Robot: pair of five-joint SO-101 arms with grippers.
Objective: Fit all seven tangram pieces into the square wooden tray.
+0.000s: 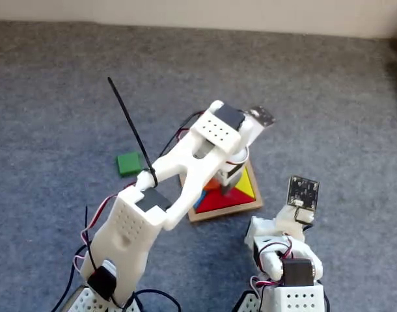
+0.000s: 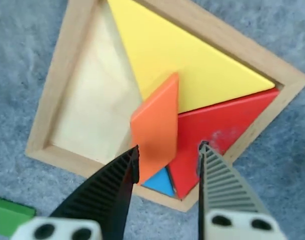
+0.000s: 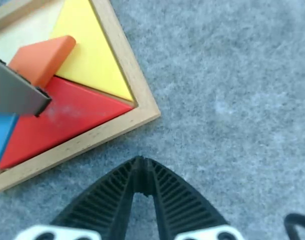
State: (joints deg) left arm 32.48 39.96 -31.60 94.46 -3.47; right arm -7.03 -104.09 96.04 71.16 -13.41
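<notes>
Tray (image 2: 52,75) with four pieces (image 2: 192,65), one green piece (image 1: 129,163) outside

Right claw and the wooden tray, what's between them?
Nothing but bare grey carpet separates the right claw from the tray, as the right wrist view shows.

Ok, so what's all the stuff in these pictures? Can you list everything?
wooden tray: one, light wood, on the carpet, partly filled.
yellow triangle: one, yellow, flat in the tray.
red triangle: one, red, flat beside the yellow one.
blue piece: one, blue, in the tray, mostly hidden.
orange piece: one, orange, tilted over the yellow and red ones.
green piece: one, green, on the carpet outside the tray.
carpet: grey, under everything.
left gripper: one, open, over the tray at the orange piece.
right gripper: one, shut, over carpet near a tray corner.
</notes>
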